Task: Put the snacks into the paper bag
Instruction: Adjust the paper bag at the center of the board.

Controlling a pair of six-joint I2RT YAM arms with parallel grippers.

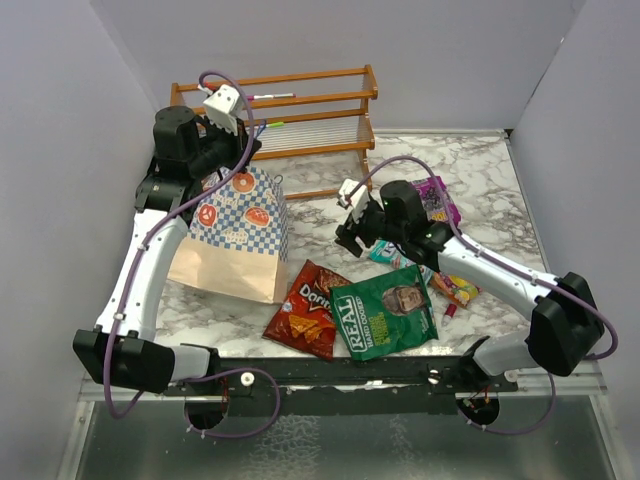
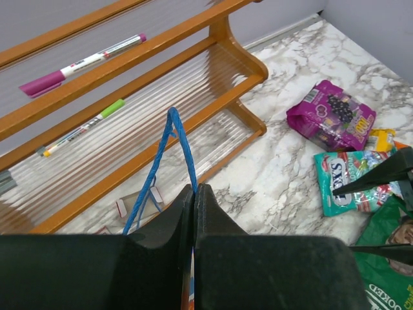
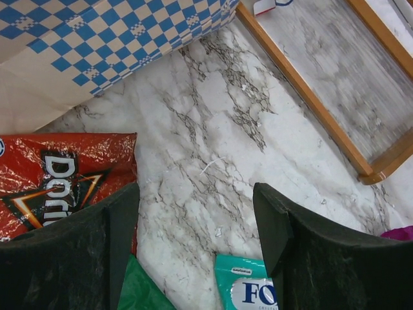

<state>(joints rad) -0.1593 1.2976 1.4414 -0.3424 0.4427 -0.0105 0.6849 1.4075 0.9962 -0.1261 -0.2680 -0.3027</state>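
The blue-and-white checkered paper bag [image 1: 235,235] stands upright at the left; its side also shows in the right wrist view [image 3: 97,39]. My left gripper [image 1: 247,140] is above it, shut on the bag's blue string handle [image 2: 174,129], with the fingertips [image 2: 205,194] pinched together. My right gripper [image 1: 350,235] is open and empty, well above bare marble [image 3: 197,219], between the red Doritos [image 1: 308,308] and the teal pack [image 1: 385,252]. The green REAL chips [image 1: 390,310] lie in front of it. The magenta pack [image 1: 437,200] and red-yellow pack [image 1: 455,290] lie to the right.
A wooden rack [image 1: 300,110] stands at the back behind the bag, with a magenta marker [image 2: 77,64] and a green pen [image 2: 84,126] on its shelves. A tiny red-pink object [image 1: 450,312] lies beside the green bag. Grey walls close in the left, back and right.
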